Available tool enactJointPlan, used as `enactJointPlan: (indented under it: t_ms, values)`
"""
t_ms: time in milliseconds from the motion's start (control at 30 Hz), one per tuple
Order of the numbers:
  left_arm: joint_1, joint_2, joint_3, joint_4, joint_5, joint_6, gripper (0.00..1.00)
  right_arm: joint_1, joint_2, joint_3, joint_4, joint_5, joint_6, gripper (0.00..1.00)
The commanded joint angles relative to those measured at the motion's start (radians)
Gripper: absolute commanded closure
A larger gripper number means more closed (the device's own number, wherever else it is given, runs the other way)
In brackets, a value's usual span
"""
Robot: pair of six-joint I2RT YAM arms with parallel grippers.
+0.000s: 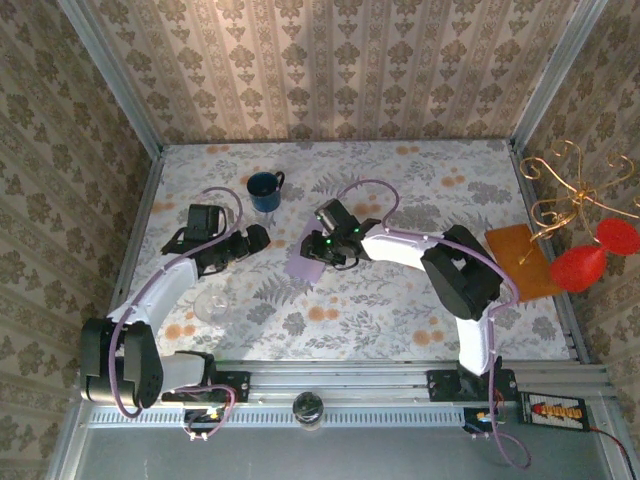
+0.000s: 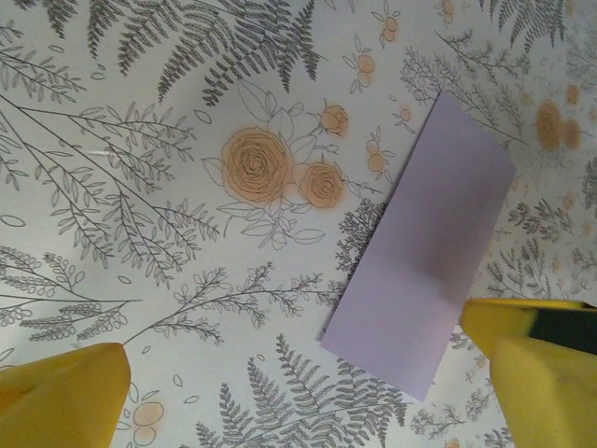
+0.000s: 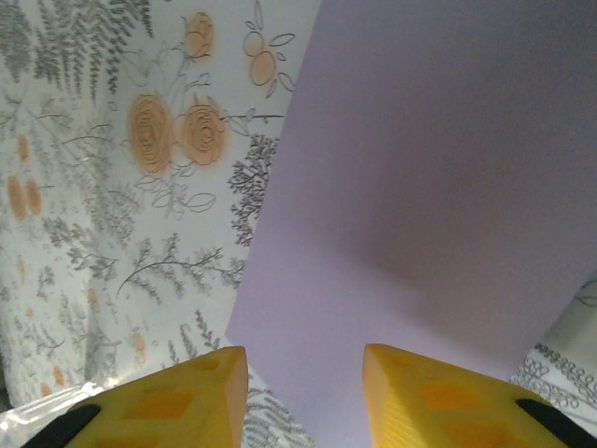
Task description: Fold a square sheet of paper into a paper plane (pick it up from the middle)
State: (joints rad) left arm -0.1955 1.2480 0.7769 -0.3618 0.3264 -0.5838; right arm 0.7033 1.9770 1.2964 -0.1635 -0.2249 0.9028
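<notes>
Your left claw (image 2: 303, 378) is spread wide above the bench (image 2: 140, 140). The sheet of paper (image 2: 420, 252) lies mid-bench as a lilac rectangle, with one corner just beside that claw's right finger. Your right claw (image 3: 306, 373) sits low at the sheet's edge, fingers apart with a clear gap between them.
</notes>
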Motion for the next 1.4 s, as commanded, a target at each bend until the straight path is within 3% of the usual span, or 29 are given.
enactJointPlan:
  t_ms: [0, 333, 633, 800, 933, 1100, 1367]
  values:
    - [0.004, 0.010, 0.002, 0.007, 0.049, 0.004, 0.00, 0.002, 0.040, 0.047, -0.090, -0.003, -0.011, 0.62]
    - [-0.022, 0.087, 0.025, 0.040, 0.091, -0.003, 0.00, 0.001, 0.091, 0.052, -0.205, -0.039, -0.132, 0.62]
    - [-0.072, 0.163, 0.039, 0.101, 0.134, -0.049, 0.00, -0.036, -0.005, -0.036, -0.436, 0.012, -0.488, 0.61]
    - [-0.116, 0.217, 0.029, 0.186, 0.180, -0.116, 0.01, -0.068, -0.081, -0.093, -0.429, -0.014, -0.566, 0.61]
    - [-0.148, 0.250, 0.003, 0.283, 0.217, -0.205, 0.01, -0.068, -0.148, -0.113, -0.320, -0.034, -0.465, 0.61]
    - [-0.190, 0.271, -0.001, 0.295, 0.223, -0.227, 0.01, -0.087, -0.273, -0.239, -0.098, 0.039, -0.236, 0.58]
    - [-0.253, 0.313, 0.004, 0.314, 0.249, -0.249, 0.05, -0.159, -0.217, -0.285, -0.035, 0.042, -0.081, 0.64]
